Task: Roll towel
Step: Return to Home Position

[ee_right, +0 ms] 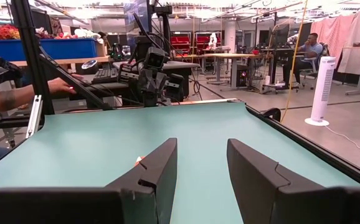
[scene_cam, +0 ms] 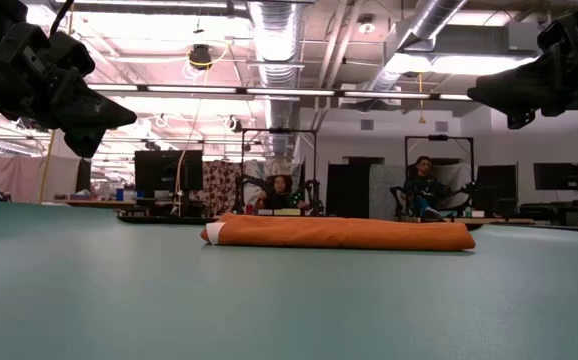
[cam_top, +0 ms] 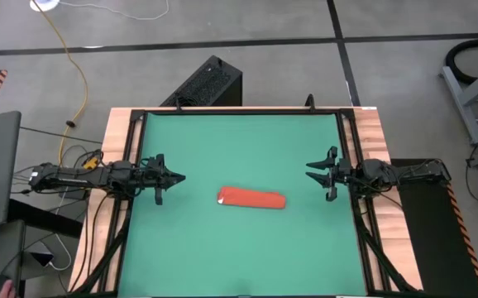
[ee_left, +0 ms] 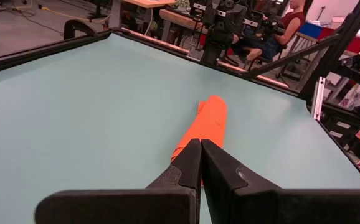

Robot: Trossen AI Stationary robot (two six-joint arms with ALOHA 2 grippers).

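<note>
- My left gripper [cam_top: 179, 177] has its jaws pressed together with no gap and nothing between them. It hangs above the mat, well apart from the towel's tagged end.
- My right gripper [cam_top: 310, 170] has its jaws partly open and also holds nothing. It hangs off the towel's other end, a little toward the far side, and is likewise well apart from it.
- The towel [cam_top: 251, 199] lies as a tight orange roll on the green mat [cam_top: 222, 141], between my two grippers. Neither of them touches it.
- From the low view the roll [scene_cam: 339, 234] sits flat and even, with its white tag [scene_cam: 212, 233] showing at the end nearer my left gripper.
- I judge the rolling done, so what remains is to pull both arms back to rest.
- Nothing pins the roll, so its outer edge could spring loose and the cloth relax. I cannot tell from here where that edge lies.
- My left jaws point straight along the towel's length [ee_left: 210, 121]. Any forward or downward drift as I retreat could nudge that end and skew or open the roll.
- I should lift away from the towel rather than sweep across it.
</note>
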